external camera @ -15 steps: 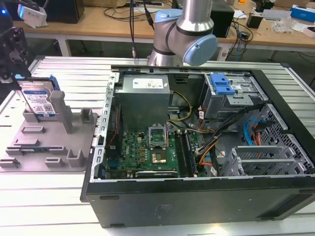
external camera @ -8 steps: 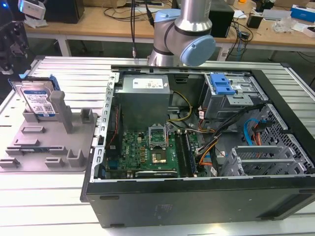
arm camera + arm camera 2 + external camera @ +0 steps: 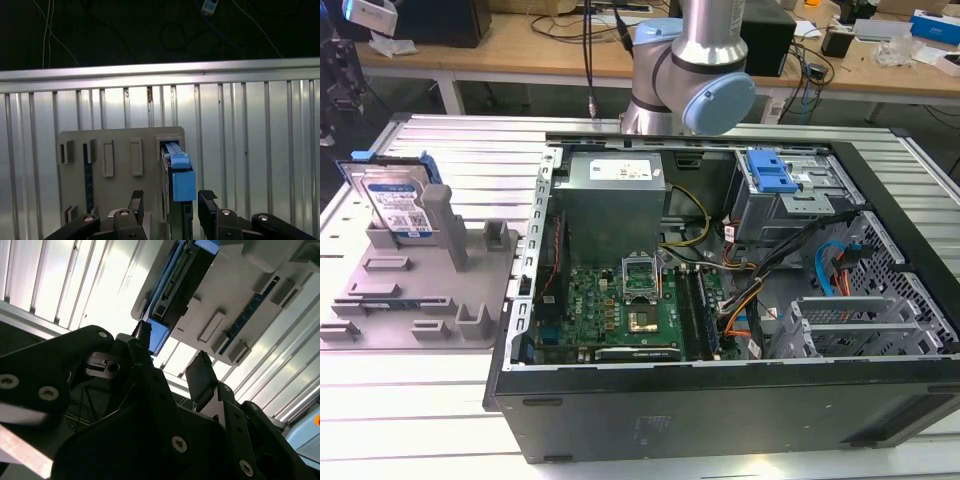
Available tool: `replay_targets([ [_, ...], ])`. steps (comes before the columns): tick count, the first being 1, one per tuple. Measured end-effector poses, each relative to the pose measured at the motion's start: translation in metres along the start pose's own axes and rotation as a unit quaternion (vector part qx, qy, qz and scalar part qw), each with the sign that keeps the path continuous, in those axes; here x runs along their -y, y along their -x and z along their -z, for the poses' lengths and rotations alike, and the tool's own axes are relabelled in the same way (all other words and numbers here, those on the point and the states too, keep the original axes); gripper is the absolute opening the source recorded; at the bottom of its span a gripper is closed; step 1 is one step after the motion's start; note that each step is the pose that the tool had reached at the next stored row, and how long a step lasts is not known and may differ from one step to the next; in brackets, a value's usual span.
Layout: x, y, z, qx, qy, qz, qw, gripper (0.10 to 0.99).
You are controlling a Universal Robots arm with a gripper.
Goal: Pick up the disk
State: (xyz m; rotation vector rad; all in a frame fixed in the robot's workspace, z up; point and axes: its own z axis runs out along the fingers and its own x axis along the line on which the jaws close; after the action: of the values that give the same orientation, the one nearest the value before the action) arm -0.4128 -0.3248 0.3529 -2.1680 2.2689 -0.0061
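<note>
Open, empty end effector point(image 3: 171, 199) faces the disk point(image 3: 182, 181), seen upright in the exterior view.

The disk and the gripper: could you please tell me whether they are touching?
Apart. In the first wrist view the open gripper straddles the disk, with a visible gap on either side.

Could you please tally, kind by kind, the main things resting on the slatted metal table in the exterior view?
Disk, standing in the tray: 1
Grey holder tray: 1
Open computer case: 1
Total: 3
</note>
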Motion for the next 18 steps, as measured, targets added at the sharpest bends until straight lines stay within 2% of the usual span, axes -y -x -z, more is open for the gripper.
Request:
replay_targets([
  [8, -0.0004, 0.0049, -0.0022, -0.0011, -0.0001, 0.000, 1.0000, 0.557],
  [18, -0.0008, 0.0051, -0.0083, -0.0013, 0.0000, 0.000, 1.0000, 0.557],
])
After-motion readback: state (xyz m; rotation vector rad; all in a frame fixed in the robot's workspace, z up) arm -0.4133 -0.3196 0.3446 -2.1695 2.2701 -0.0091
